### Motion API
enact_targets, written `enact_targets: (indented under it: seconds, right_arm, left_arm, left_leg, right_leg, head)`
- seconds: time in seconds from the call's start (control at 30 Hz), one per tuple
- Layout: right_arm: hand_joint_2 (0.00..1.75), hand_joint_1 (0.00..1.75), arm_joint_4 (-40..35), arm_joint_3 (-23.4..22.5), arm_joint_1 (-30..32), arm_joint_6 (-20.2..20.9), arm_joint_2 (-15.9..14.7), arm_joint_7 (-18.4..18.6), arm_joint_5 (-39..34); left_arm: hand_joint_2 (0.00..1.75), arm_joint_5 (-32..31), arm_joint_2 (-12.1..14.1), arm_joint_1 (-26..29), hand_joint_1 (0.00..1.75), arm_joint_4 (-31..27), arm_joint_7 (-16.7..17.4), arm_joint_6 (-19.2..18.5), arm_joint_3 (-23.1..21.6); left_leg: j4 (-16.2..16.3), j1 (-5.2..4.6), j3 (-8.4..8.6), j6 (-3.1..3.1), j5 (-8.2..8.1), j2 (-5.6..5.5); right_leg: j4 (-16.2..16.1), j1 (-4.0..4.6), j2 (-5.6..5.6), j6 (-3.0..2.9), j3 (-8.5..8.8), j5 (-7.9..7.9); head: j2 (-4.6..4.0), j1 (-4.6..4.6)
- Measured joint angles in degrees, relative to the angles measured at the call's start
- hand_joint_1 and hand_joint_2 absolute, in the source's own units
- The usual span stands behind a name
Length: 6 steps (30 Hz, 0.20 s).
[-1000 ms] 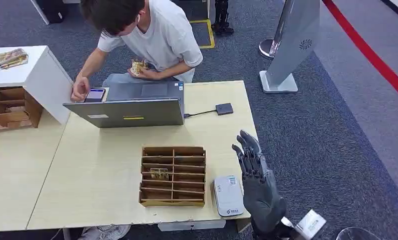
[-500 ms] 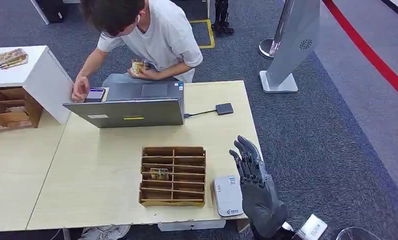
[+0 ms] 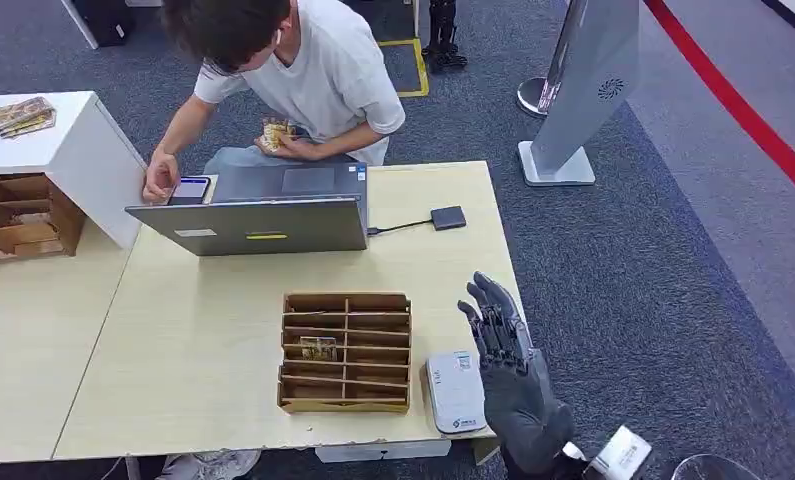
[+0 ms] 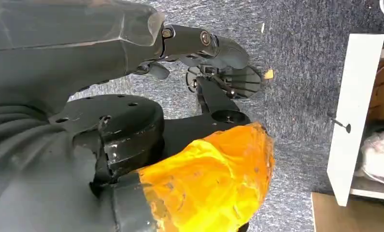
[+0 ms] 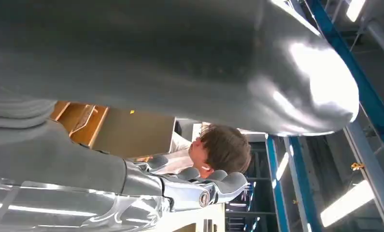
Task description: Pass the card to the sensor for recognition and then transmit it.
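The card (image 3: 318,348) lay in a wooden tray (image 3: 345,352) on the surface (image 3: 203,330), well apart from the right hand (image 3: 511,375), whose empty fingers (image 3: 493,310) were spread beside a white sensor (image 3: 455,390).

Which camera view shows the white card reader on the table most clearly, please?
The head view shows the white card reader best: its whole top is visible near the table's front edge, between the wooden organizer and the right hand. The right wrist view gives mostly the hand and a person; the left wrist view looks at the floor.
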Motion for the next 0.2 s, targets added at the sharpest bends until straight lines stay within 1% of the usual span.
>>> enact_targets:
  seconds: [0.1, 0.13, 0.17, 0.2]
  right_arm:
    - [0.00, 0.00, 0.2, -0.1, 0.0, 1.0, 0.0, 0.2, -1.0]
    - [0.00, 0.14, 0.2, -0.1, -0.1, 1.3, 0.0, 0.4, -1.2]
    - [0.00, 1.75, 0.2, -0.1, -0.1, 1.6, 0.0, 0.5, -1.4]
    - [0.00, 1.75, 0.2, -0.1, -0.1, 2.0, 0.0, 0.5, -1.6]
  left_arm:
    - [0.00, 0.0, 0.0, 0.0, 0.00, 0.0, 0.0, 0.0, 0.1]
    - [0.00, 0.0, 0.0, 0.0, 0.00, 0.0, 0.0, 0.1, 0.2]
    - [0.00, 0.0, 0.0, 0.0, 0.00, 0.0, 0.0, 0.1, 0.3]
    - [0.00, 0.0, 0.0, -0.1, 0.00, 0.0, 0.0, 0.1, 0.3]
  left_leg:
    - [0.0, 0.00, 0.00, 0.00, 0.00, 0.00]
    - [0.0, 0.00, 0.00, 0.00, 0.00, 0.00]
    - [0.0, 0.00, 0.00, 0.00, 0.00, 0.00]
    - [0.0, 0.00, 0.00, 0.00, 0.00, 0.00]
  right_leg:
    - [0.0, 0.00, 0.00, 0.00, 0.00, 0.00]
    - [0.0, 0.00, 0.00, 0.00, 0.00, 0.00]
    - [0.0, 0.00, 0.00, 0.00, 0.00, 0.00]
    - [0.0, 0.00, 0.00, 0.00, 0.00, 0.00]
  head:
    - [0.00, 0.00]
    - [0.00, 0.00]
    - [0.00, 0.00]
    - [0.00, 0.00]
